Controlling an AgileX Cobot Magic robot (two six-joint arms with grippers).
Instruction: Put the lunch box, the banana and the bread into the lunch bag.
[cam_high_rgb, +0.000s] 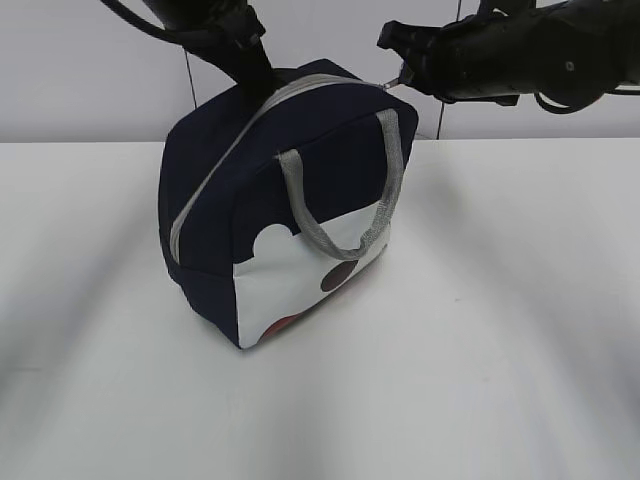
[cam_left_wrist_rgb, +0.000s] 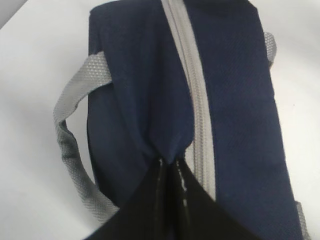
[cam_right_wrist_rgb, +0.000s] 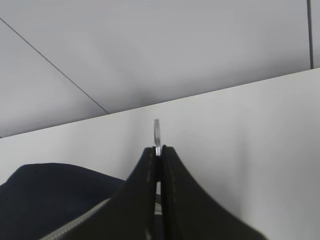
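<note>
The lunch bag (cam_high_rgb: 285, 200) stands upright near the table's (cam_high_rgb: 520, 330) back edge, its zipped top running from front left to back right, with the left gripper (cam_left_wrist_rgb: 169, 160) pinching a fold of navy fabric (beside the zipper) and the right gripper (cam_right_wrist_rgb: 158, 150) pressed together on the ring pull (cam_right_wrist_rgb: 157, 132).

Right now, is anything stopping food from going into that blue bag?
Yes: the navy-blue fabric lunch bag looks zipped shut, its grey zipper closed along the top. The left tool pinches the fabric; the right tool grips the metal ring pull. No food is visible.
</note>
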